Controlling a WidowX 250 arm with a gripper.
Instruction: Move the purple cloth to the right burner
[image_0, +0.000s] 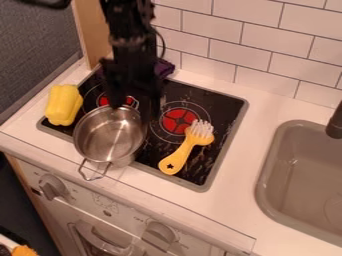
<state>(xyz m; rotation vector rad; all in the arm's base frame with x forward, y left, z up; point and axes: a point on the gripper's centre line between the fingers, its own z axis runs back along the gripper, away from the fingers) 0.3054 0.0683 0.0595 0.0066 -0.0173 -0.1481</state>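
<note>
Camera view. Purple cloth (163, 68) at the far edge of the stovetop (226, 142), nearer its far-left corner; destination, the right burner (179, 121). The gripper (133, 109) hangs beside the far rim of the metal pot (110, 134), jaws wide and apparently without a load. Step in hand, as judged: taking up the cloth. The jaws should first rise clear of the pot's rim, then be set over the cloth, straddle a raised fold, and close low enough to catch fabric without scraping the wall (220, 52). A high lift would keep trailing cloth off the pot; release is best centred on the burner, as the brush (187, 150) has its bristles at the ring's near-right side and could be dragged or covered. Obscured: the cloth's left portion, behind the arm (130, 35); its full extent and any contact with the wall cannot be determined. The sink (300, 185) is cut off at right.
</note>
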